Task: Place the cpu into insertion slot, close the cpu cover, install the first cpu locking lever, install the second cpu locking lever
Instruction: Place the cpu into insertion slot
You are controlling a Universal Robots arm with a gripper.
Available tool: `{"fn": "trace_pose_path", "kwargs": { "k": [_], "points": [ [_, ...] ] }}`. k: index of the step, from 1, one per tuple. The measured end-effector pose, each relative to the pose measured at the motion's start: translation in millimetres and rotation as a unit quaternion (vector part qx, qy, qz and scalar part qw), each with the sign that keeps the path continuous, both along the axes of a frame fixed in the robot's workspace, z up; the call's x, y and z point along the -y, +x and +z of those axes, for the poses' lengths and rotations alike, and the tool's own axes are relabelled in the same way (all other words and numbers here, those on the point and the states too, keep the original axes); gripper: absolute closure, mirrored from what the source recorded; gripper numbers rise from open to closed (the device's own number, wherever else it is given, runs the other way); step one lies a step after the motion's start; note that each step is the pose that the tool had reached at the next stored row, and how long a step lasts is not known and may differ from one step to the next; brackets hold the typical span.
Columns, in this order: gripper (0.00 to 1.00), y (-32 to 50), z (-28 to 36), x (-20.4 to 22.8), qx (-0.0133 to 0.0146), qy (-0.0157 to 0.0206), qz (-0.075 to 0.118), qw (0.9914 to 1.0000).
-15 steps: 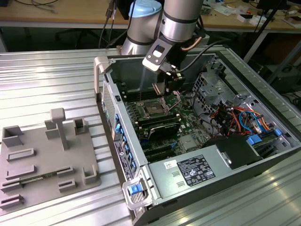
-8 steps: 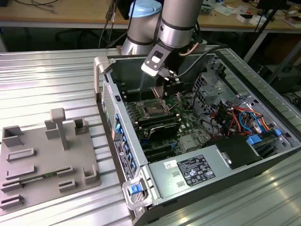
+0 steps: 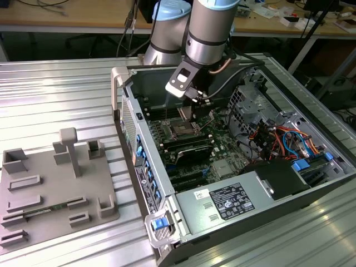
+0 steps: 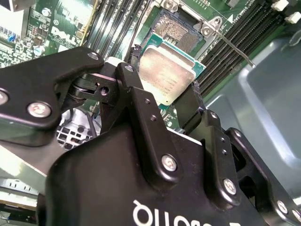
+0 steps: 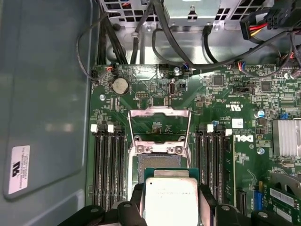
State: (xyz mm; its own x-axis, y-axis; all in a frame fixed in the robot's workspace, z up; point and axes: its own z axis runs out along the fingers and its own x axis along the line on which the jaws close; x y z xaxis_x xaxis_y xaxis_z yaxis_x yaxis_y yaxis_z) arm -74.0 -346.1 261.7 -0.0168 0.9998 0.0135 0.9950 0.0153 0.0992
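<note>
While your jaws pinch the cpu by two opposite edges, it hangs over the near part of the insertion slot, not yet seated. The cpu cover stands tipped open at the slot's edge away from the jaws, on the green circuit board.

My desk is ribbed silver metal. On it lies an open computer case, flat on its side. Just beside the case, toward the exterior view's left, lies a grey plate with raised blocks.
</note>
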Motion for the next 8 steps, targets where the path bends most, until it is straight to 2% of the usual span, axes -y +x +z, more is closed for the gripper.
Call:
{"fn": "trace_pose_path", "kwargs": {
  "k": [2,8],
  "points": [
    [0.45,0.0,-3.4,0.0,0.0,0.0,0.0,1.0],
    [0.45,0.0,-6.8,0.0,0.0,0.0,0.0,1.0]
  ]
}}
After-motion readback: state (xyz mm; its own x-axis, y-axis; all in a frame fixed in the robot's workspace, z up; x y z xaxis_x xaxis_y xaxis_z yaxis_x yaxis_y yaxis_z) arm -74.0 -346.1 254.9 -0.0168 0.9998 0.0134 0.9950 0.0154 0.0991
